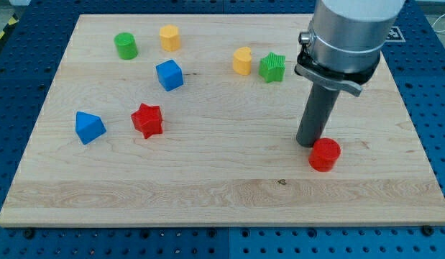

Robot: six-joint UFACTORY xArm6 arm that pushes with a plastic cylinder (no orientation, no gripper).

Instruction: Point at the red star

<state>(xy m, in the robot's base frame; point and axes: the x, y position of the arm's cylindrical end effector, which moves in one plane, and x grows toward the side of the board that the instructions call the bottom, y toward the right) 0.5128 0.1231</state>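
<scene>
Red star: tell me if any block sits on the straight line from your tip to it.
Nothing visible does. My tip rests beside the red cylinder, at the view's right, and the red star lies toward the view's left. The board between them is bare; the blue cube sits above that line.

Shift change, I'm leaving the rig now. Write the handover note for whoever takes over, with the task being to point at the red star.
My tip: down on the board at the view's right, right beside the red cylinder, at its upper left; contact cannot be judged.
Red star: left of centre, far from my tip, with the blue triangular block to its left and the blue cube above it.
Done: nothing yet; my tip is not near the star.
Left: move my tip toward the view's left across the wooden board to the star. The straight path looks free of blocks.
</scene>
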